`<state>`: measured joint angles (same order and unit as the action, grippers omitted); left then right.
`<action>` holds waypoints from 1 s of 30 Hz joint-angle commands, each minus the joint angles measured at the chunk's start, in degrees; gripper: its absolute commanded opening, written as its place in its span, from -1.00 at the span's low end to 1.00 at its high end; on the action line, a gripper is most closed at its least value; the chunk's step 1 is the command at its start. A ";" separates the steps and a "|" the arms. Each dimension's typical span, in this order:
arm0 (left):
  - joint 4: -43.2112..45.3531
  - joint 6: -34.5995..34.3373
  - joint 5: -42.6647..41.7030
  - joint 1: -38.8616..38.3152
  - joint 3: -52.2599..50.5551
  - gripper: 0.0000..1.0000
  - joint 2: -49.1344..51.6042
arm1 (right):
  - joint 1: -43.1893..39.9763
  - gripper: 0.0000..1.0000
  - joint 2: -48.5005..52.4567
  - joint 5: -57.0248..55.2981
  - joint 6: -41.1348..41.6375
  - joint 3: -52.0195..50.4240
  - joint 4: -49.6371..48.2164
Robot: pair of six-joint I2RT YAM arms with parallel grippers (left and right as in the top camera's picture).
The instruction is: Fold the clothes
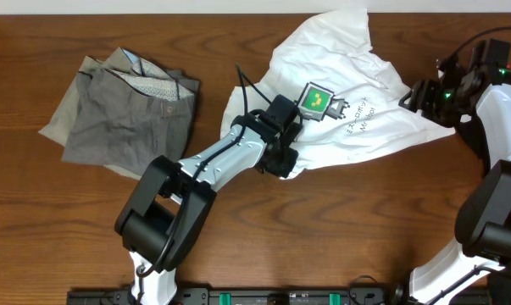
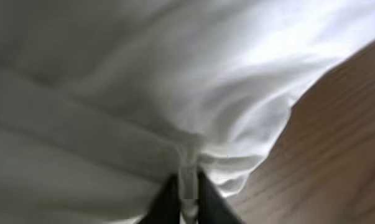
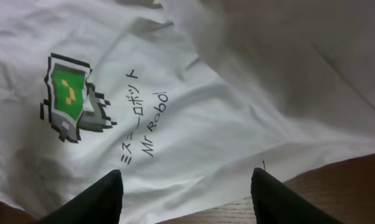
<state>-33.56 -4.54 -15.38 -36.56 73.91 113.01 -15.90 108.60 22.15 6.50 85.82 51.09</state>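
Observation:
A white T-shirt (image 1: pixel 357 93) with a green pixel print and black lettering lies crumpled at the table's back right. My left gripper (image 1: pixel 282 163) is at its front left edge, shut on a fold of the white cloth (image 2: pixel 188 186). My right gripper (image 1: pixel 416 95) is open and empty just above the shirt's right edge; in its wrist view (image 3: pixel 186 186) the print (image 3: pixel 69 96) and lettering show ahead of the fingers. Grey-khaki trousers (image 1: pixel 124 114) with a button and patterned lining lie folded at the back left. A black garment is partly in view at the right edge, under the right arm.
The brown wooden table (image 1: pixel 340 229) is bare along the front and between the trousers and the shirt. The right arm's base (image 1: pixel 492 229) stands at the front right, the left arm's base (image 1: pixel 187 296) at the front centre-left.

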 commanded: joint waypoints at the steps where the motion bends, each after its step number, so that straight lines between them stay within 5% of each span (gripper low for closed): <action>1: -2.95 -1.33 4.74 -0.13 2.89 -0.88 -2.45 | 0.22 0.28 -0.79 0.76 -0.42 0.24 0.13; 13: -14.40 -4.96 31.58 1.88 13.27 -0.88 -22.73 | 0.24 0.26 -0.79 0.35 -2.29 0.20 4.11; 23: -15.26 -4.09 34.12 5.79 13.27 -0.88 -27.71 | 6.43 0.26 -0.79 0.42 -4.15 -3.41 4.81; 30: -15.91 -4.09 34.34 5.79 13.27 -0.88 -27.71 | 15.30 0.51 -0.76 -2.97 -5.53 -10.27 -3.15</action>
<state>-49.12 -8.78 17.17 -30.89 87.20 85.12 -3.38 108.60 21.41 2.39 77.93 49.84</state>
